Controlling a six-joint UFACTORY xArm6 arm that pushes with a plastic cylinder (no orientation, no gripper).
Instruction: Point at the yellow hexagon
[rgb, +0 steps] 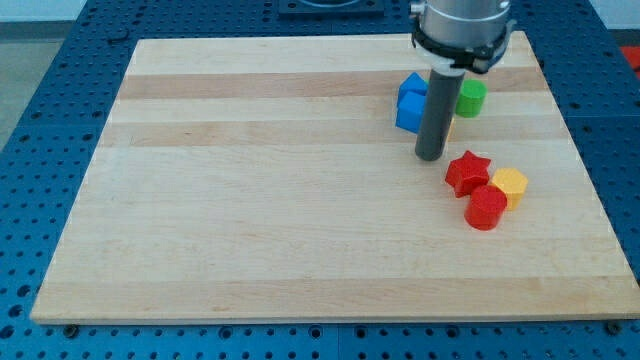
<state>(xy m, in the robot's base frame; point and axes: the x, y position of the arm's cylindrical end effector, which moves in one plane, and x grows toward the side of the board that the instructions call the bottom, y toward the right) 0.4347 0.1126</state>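
Item: wooden bench (280, 200), pale board with lighter and darker strips, lying on a blue perforated surface (40, 80). Item: end effector, a straight dark rod with no jaws to spread or press together, so it pinches nothing; my tip (431, 157) rests on the board in the view's upper right quarter. Item: blue block (411, 103), seemingly two blue pieces together, shape unclear, just to the view's left of the rod and partly hidden by it. Item: green block (471, 97), roughly cylindrical, just to the view's right of the rod, near the top edge. Item: red star (467, 172), below and to the right of my tip, near it but apart. Item: yellow hexagon (511, 185), on the right of the red star, just beside it, well to the lower right of my tip and not touched by it. Item: red cylinder (487, 208), directly below the star, touching the yellow hexagon's lower left side.
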